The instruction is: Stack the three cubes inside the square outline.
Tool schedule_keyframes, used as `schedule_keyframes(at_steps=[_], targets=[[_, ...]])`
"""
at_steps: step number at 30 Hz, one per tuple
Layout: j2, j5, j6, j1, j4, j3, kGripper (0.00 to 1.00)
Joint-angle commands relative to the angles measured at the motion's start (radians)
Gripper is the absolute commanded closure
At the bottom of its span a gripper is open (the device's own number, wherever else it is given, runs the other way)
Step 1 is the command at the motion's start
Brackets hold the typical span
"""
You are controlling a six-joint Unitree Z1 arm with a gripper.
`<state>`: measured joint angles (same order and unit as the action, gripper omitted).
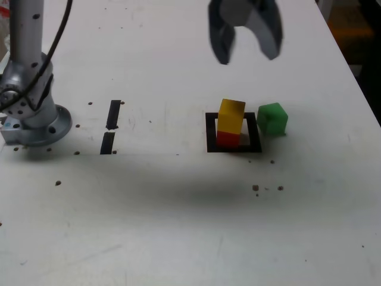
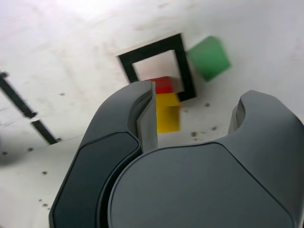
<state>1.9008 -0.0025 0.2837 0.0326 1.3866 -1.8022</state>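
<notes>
The gripper [image 1: 249, 56] is hovering above the table [image 1: 149, 214], its jaws standing wide apart and holding nothing. The yellow cube [image 1: 231, 115] is resting on the red cube [image 1: 228, 139], which is sitting inside the square outline [image 1: 212, 146]. The green cube [image 1: 272, 119] is lying just outside the outline, at the exterior view's right.

Yellow cube [image 1: 230, 117] atop red [image 1: 228, 139], green [image 1: 272, 119] beside
</notes>
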Motion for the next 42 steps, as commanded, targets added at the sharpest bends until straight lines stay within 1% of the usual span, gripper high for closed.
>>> schedule_keyframes(at_steps=[1,4,6,11,14,19,25,33,38,42], targets=[[0.019,-0.006,0.003,0.011,-0.004,-0.02,0.34],[0.06,-0.024,0.009,0.033,-0.012,-0.058,0.34],[0.091,-0.044,0.009,0.049,-0.023,-0.075,0.34],[0.134,-0.074,0.009,0.066,-0.036,-0.08,0.34],[0.173,-0.102,0.009,0.072,-0.044,-0.076,0.34],[0.203,-0.125,0.009,0.076,-0.045,-0.078,0.34],[0.232,-0.136,0.009,0.079,-0.049,-0.088,0.34],[0.302,-0.146,0.001,0.066,-0.062,-0.132,0.34],[0.309,-0.146,-0.02,0.048,-0.073,-0.128,0.34],[0.307,-0.14,-0.062,0.032,-0.075,-0.111,0.34]])
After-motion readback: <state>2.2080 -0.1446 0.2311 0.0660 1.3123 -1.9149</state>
